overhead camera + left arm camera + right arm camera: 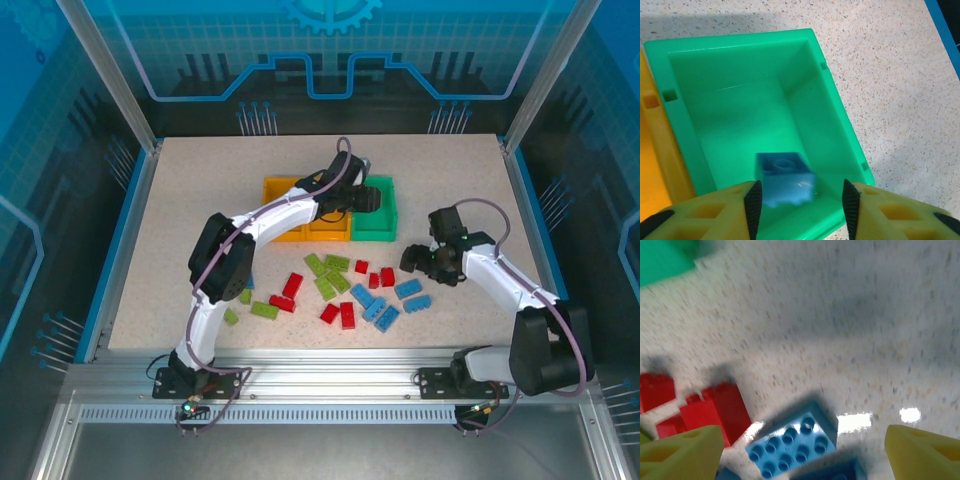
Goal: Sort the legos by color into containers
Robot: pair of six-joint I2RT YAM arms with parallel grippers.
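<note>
1. The left gripper (368, 197) hangs over the green bin (375, 227). This bin stands at the 3 o'clock end of a row of 3 and touches the 2 orange-yellow bins (283, 190) on its 9 o'clock side.
2. In the left wrist view its jaws stand well apart and clamp nothing. A blurred light blue brick (786, 180) shows low between them, inside the green bin toward the 6 o'clock end of its floor, with a clear gap to the right-hand pad. I cannot tell whether it rests on the floor.
3. The right gripper (425, 262) sits low over the table (200, 200), at 3 o'clock of the loose pile and at 5 o'clock of the green bin.
4. In the right wrist view its jaws are spread wide and hold nothing. A blue brick (790, 447) lies studs-up on the table below the gap, with red bricks (715, 412) at its 9 o'clock.
5. The loose legos (340, 290) lie scattered at 6 o'clock of the bins. Lime green ones are mostly toward 9 o'clock, blue ones toward 3 o'clock, and red ones are mixed through.
</note>
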